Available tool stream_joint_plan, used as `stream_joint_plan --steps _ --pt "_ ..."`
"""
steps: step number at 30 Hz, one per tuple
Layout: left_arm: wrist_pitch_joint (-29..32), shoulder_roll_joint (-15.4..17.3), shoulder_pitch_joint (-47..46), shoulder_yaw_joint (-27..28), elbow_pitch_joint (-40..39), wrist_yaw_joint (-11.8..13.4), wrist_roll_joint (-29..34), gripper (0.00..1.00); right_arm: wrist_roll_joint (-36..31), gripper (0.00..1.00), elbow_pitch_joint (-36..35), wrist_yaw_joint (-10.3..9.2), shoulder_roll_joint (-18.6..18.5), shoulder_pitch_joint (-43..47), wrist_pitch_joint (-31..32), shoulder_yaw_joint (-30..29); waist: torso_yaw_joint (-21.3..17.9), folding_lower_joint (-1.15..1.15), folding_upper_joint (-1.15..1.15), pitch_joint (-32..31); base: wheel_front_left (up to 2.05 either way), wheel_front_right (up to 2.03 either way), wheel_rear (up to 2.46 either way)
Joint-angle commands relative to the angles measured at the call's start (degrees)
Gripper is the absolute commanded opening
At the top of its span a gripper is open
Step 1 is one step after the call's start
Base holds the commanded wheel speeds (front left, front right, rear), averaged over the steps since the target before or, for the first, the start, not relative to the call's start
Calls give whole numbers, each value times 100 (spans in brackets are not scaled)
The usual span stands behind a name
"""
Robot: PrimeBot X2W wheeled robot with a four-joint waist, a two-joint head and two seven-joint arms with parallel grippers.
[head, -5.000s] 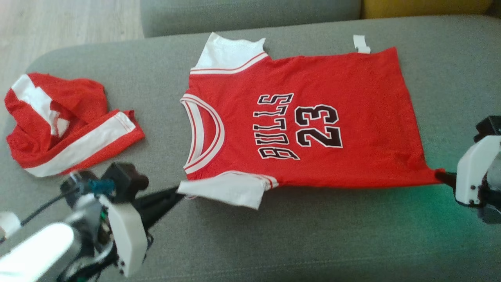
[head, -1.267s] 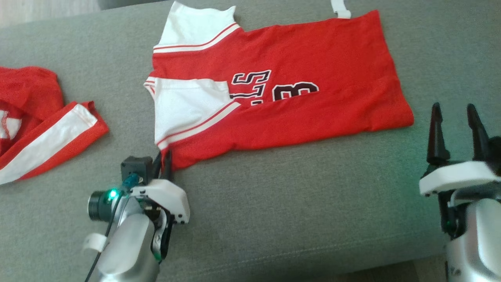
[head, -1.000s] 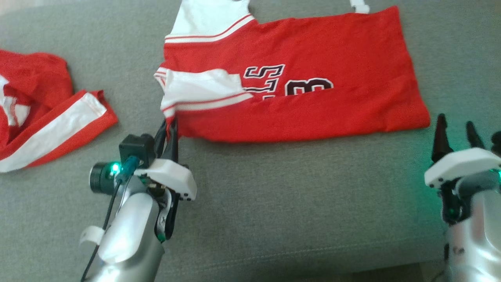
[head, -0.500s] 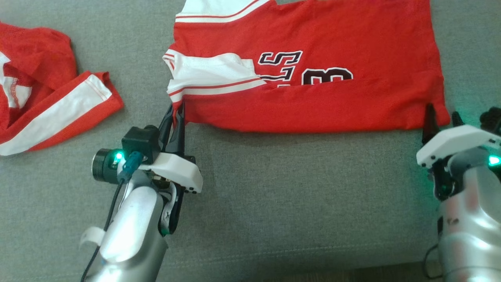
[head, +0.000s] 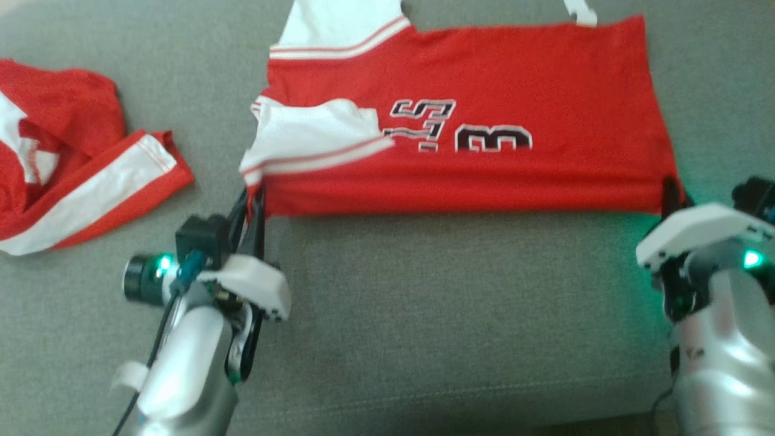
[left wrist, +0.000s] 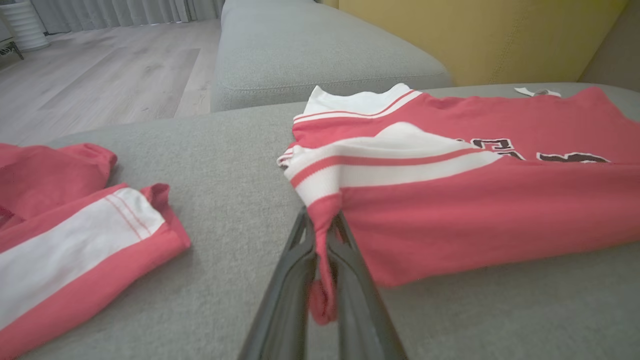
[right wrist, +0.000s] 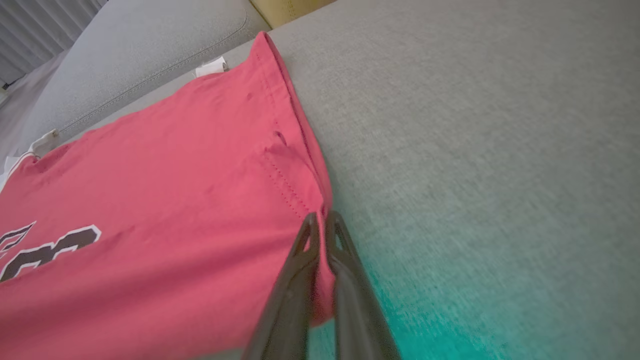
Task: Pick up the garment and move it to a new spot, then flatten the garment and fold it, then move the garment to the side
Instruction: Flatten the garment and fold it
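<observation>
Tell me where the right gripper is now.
In the head view the right gripper sits at the right edge, shut on the near hem corner of the red jersey on the grey cushion.

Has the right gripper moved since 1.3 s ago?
Yes. Against the white tag at the far hem of the jersey, the right gripper shifted left: then open beside the near hem corner, now shut on it.

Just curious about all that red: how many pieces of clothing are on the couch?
2: the numbered jersey in the middle, and a crumpled red-and-white garment at the left.
</observation>
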Motion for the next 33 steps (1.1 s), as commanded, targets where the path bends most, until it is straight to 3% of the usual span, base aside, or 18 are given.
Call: stream_joint_plan --steps 1,14,22,23,24,25,26,33 --pt "-40 197 45 250 -92 10 -48 0 68 0 -237 37 -101 149 38 131 -17 0 0 -187 0 0 0" --pt "240 401 1208 85 -139 -57 -233 0 765 0 -1786 37 -121 1918 1217 264 -107 0 0 -1173 0 0 0" --pt "774 541 1797 -146 -584 -129 -278 0 899 0 -3129 37 -58 2816 2078 240 -196 0 0 -1292 0 0 0" --pt "823 551 1816 -164 -621 -128 -277 14 859 35 -3259 37 -52 2866 2100 238 -202 0 0 -1280 0 0 0" --pt "854 559 1823 -175 -658 -121 -276 45 817 88 -3382 37 -47 2905 2101 274 -205 0 0 -1267 0 0 0" --pt "858 563 1819 -180 -698 -105 -270 81 810 100 -3488 37 -41 2927 2080 299 -209 0 0 -1254 0 0 0" --pt "849 561 1807 -180 -742 -84 -263 100 831 100 -3582 37 -35 2926 2032 297 -214 0 0 -1237 0 0 0" --pt "340 478 1433 29 -1158 89 -295 100 744 100 -4062 37 -28 2645 1142 609 -287 0 0 -960 0 0 0"
